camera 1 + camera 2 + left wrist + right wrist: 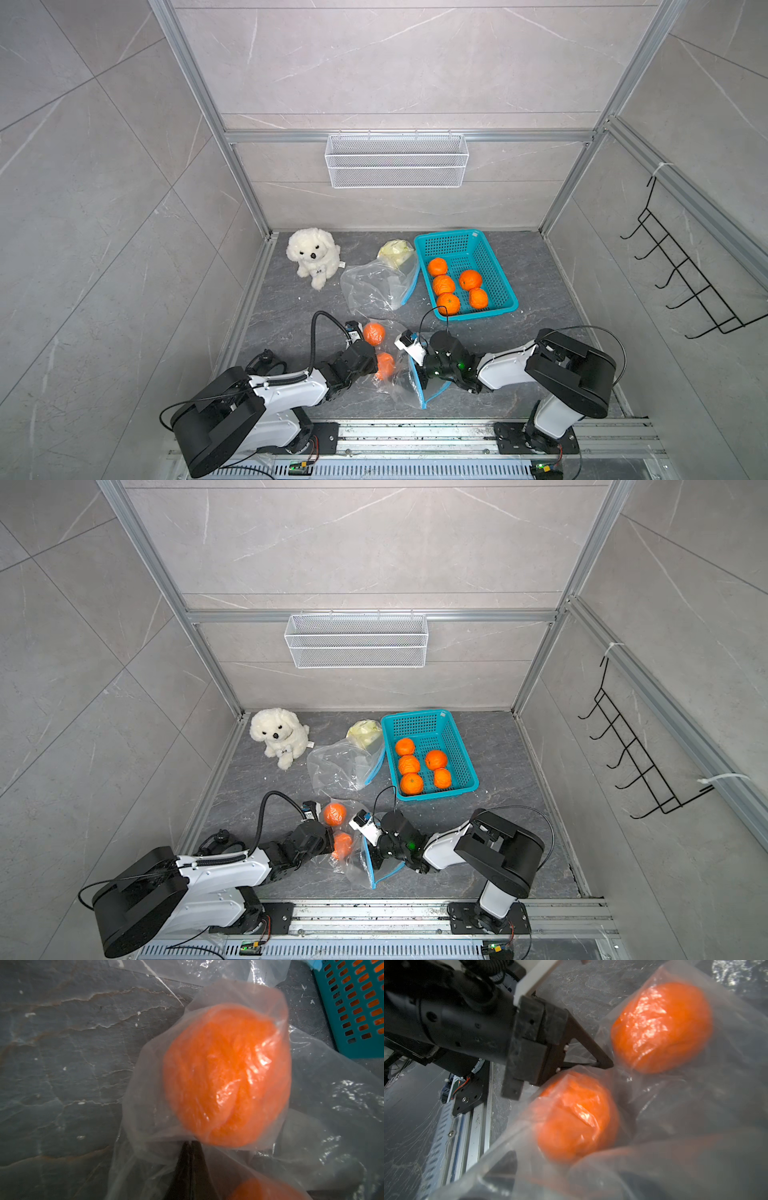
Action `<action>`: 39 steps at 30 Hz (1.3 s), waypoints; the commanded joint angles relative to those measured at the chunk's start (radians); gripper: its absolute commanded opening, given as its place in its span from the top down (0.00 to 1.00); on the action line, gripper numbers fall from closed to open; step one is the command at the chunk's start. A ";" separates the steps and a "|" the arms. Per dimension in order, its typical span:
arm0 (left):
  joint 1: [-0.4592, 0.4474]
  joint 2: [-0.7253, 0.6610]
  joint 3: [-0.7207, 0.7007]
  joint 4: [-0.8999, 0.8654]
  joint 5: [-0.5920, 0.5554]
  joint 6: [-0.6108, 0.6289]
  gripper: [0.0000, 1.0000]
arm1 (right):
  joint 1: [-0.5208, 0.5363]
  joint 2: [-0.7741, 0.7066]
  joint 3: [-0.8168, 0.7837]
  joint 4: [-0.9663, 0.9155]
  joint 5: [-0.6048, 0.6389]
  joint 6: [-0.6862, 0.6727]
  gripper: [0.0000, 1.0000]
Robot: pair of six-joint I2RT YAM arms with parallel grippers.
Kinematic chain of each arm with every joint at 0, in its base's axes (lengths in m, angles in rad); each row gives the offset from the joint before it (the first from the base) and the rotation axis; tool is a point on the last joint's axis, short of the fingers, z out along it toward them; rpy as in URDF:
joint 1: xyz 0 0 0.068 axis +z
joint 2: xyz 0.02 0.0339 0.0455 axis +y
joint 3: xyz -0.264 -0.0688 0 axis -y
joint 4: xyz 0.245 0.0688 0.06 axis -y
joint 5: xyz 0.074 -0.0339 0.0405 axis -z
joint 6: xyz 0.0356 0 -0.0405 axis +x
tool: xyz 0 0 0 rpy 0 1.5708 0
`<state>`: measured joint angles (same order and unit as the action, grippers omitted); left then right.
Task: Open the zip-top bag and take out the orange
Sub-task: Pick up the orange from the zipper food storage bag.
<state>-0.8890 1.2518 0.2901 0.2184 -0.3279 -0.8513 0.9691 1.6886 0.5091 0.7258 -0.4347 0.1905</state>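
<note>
Clear plastic zip-top bag (397, 388) in a top view: two round oranges (373, 333) inside, nine o'clock from the right gripper (415, 368) at its mouth, spread we cannot tell. Left wrist: left gripper (191, 1147) pressed together, pinching film. Right wrist: oranges ahead.

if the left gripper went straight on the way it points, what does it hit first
The orange inside the zip-top bag, right ahead of the shut left gripper; only bag film seems to lie between, though depth is unclear.
</note>
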 commanded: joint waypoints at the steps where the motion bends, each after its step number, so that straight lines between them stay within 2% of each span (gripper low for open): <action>1: -0.027 0.045 0.038 0.023 -0.019 -0.016 1.00 | 0.033 0.037 0.066 -0.056 -0.008 -0.034 0.21; 12: -0.038 0.056 0.047 0.046 0.018 -0.002 1.00 | 0.072 0.124 0.200 -0.169 0.040 -0.086 0.26; 17: -0.017 0.013 0.040 -0.064 -0.060 -0.012 1.00 | 0.072 0.023 0.156 -0.254 0.136 -0.098 0.30; 20: 0.043 -0.019 0.006 -0.059 -0.026 -0.007 1.00 | 0.068 -0.055 0.103 -0.299 0.198 -0.093 0.31; 24: 0.076 -0.056 -0.002 -0.126 -0.056 -0.005 1.00 | 0.063 -0.135 0.044 -0.338 0.274 -0.065 0.31; 29: 0.146 -0.090 -0.022 -0.166 -0.045 0.008 1.00 | 0.061 -0.169 0.016 -0.406 0.332 -0.050 0.32; 34: 0.201 -0.103 -0.034 -0.184 -0.037 0.023 1.00 | 0.057 -0.208 -0.004 -0.444 0.422 0.000 0.31; 39: 0.210 -0.102 -0.021 -0.205 -0.054 0.031 1.00 | 0.051 -0.234 -0.021 -0.452 0.427 0.007 0.25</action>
<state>-0.6952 1.1515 0.2806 0.0898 -0.2958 -0.8452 1.0245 1.4685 0.5095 0.3511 -0.0338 0.1799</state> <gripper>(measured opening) 0.051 0.750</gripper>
